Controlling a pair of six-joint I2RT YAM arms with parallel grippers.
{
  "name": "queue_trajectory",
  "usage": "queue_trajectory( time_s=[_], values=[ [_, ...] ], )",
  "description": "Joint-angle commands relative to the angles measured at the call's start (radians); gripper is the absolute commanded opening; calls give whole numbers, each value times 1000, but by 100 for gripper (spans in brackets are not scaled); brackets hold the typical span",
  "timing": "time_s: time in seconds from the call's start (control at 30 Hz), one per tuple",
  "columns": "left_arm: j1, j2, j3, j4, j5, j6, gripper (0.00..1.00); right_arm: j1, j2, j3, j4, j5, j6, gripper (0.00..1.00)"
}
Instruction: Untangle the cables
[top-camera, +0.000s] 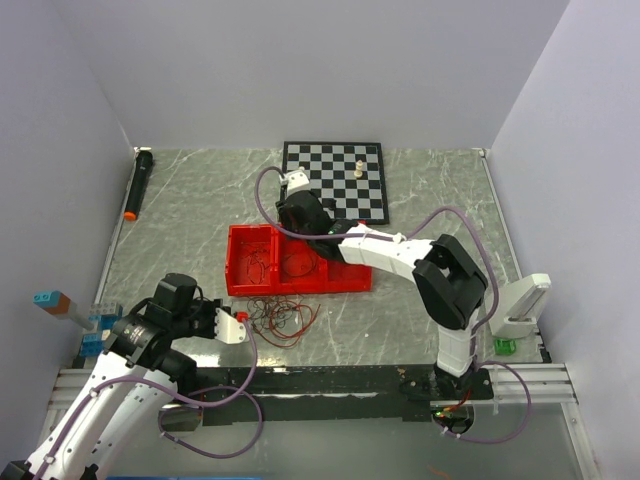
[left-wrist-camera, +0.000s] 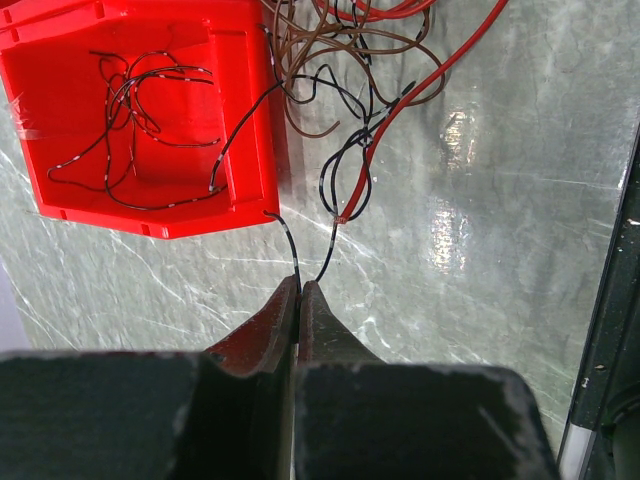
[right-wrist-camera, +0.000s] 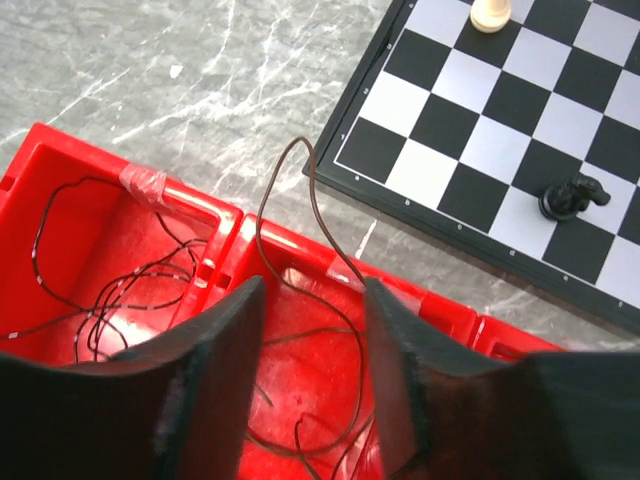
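Observation:
The cables (top-camera: 285, 318) lie as a loose bundle of thin red, brown and black wires on the table just in front of the red tray (top-camera: 345, 277). My left gripper (top-camera: 238, 328) is at the bundle's left edge. In the left wrist view it (left-wrist-camera: 300, 287) is shut on a thin black wire (left-wrist-camera: 340, 175) that leads into the red wire (left-wrist-camera: 420, 90) and brown loops (left-wrist-camera: 315, 60). My right gripper (right-wrist-camera: 312, 290) is open above the tray's middle compartment. A brown wire (right-wrist-camera: 285, 190) loops over the tray's far rim between its fingers. A black wire (right-wrist-camera: 100, 275) lies in the left compartment.
A chessboard (top-camera: 335, 180) with a few pieces stands behind the tray. A black marker with an orange tip (top-camera: 138, 183) lies at the far left. Toy blocks (top-camera: 60, 305) sit at the left edge. A white holder (top-camera: 522, 302) and a green object (top-camera: 505, 346) are at the right.

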Motion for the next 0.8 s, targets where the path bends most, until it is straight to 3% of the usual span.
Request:
queue_trajectory(
  time_s=[0.0,0.23,0.33,0.77],
  values=[
    [4,-86,0,7,28,-10,4,-24,42,59,32,-10,-10,42],
    [5,-91,-3,1,22,-11,4,-33,36,32,55,-39,13,19],
    [5,-92,-3,3,23,-12,4,-32,6,1,66,-48,33,5],
    [5,-100,2,-2,28,-7,4,42,-99,-80,55,-148,238,0]
  ],
)
